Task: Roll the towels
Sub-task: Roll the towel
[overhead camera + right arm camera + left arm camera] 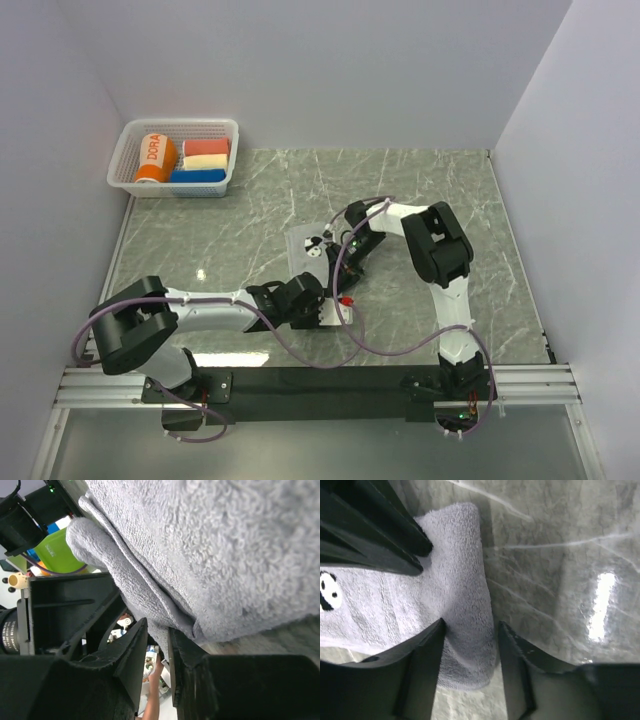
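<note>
Near the centre of the table (200, 230), the grey towel (302, 250) is lying. The right gripper (157, 627) is pinching a thin fold at its far end. The left gripper (470, 625) is straddling its near end, still closing and not yet clamping. Risk: the fold may be slipping free under tension, leaving the roll skewed.

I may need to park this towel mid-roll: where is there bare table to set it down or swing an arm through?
Bare table: the far strip from the basket to the right wall, the right side beyond the right arm, and the patch between basket and left arm. Crowded: the centre, where both arms' jaws meet at the grey towel.
</note>
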Motion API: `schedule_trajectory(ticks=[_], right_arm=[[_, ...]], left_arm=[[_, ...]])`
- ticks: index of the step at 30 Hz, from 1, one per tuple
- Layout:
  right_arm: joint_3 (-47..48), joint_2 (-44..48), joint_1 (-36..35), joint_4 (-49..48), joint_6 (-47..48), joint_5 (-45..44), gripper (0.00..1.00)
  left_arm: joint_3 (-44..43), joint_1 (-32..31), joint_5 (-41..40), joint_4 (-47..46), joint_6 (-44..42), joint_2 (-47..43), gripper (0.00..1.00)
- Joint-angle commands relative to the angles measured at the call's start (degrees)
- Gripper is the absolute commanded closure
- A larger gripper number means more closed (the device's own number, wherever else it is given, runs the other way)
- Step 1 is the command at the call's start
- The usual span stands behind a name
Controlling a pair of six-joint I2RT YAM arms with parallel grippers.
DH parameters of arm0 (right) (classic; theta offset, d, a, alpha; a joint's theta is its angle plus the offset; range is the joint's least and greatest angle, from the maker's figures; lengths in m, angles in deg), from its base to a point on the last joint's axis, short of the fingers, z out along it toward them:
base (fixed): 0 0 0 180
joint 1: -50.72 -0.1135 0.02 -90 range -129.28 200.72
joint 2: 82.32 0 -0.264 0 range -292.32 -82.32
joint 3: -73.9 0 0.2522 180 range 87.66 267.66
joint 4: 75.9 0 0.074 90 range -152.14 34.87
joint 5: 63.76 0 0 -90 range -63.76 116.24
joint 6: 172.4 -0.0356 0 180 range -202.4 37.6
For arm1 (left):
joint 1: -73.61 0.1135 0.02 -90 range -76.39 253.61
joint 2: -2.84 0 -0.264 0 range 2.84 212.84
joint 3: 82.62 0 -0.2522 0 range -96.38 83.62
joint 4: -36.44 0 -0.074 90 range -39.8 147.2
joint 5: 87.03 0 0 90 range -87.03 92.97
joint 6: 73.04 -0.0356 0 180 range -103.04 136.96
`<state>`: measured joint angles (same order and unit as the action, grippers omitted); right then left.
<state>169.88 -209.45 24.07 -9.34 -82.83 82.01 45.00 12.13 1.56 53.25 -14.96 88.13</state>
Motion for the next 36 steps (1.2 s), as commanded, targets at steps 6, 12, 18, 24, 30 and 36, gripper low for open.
schedule_trajectory(ticks=[6, 12, 18, 24, 30, 36], right_arm=[[6.28, -6.72, -0.85, -4.02, 0.52, -6.64, 0.71], [3.14, 0.55, 0.97, -9.18, -1.33, -5.75, 0.72], [-4.87, 16.28, 10.12, -15.88, -0.72, -9.88, 0.62], [-6.89, 31.31, 17.95, -15.88, 5.96, -16.91, 0.56], [-12.33, 52.92, 18.66, -19.74, 11.94, -25.87, 0.39], [-12.61, 59.63, 18.74, -12.83, 17.72, -21.08, 0.00]], left_arm=[[0.99, 2.66, 4.55, 4.32, 2.73, 1.54, 0.78], [-0.76, 11.35, 18.96, 15.99, 3.10, -0.92, 0.98], [-6.64, 18.57, 35.06, 25.93, -1.02, 3.90, 0.99], [-15.86, 23.58, 42.97, 32.27, -3.23, 13.30, 0.99], [-23.95, 28.77, 47.38, 41.24, -6.83, 24.90, 0.99], [-29.14, 31.32, 45.80, 45.54, -8.94, 32.82, 0.99]])
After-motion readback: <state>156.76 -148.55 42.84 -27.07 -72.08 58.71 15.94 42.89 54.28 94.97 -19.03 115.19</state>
